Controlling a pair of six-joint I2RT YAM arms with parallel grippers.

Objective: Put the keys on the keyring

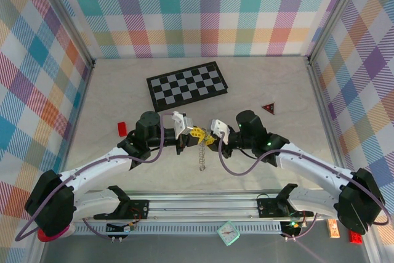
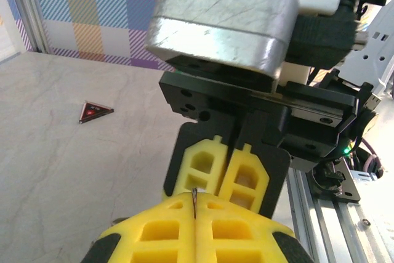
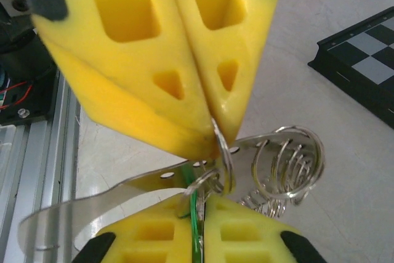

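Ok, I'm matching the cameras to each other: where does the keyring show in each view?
Top external: keyring at centre, just under the yellow fingertips.
Left wrist: likely the thin metal sliver low centre, pinched between fingertips.
Right wrist: silver loops, centre to right.
Shared landmark: those yellow fingertips.

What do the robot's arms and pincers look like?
The left arm and right arm are white with black joints and looping purple cables. The left pincer and right pincer have chunky yellow fingers with square holes.
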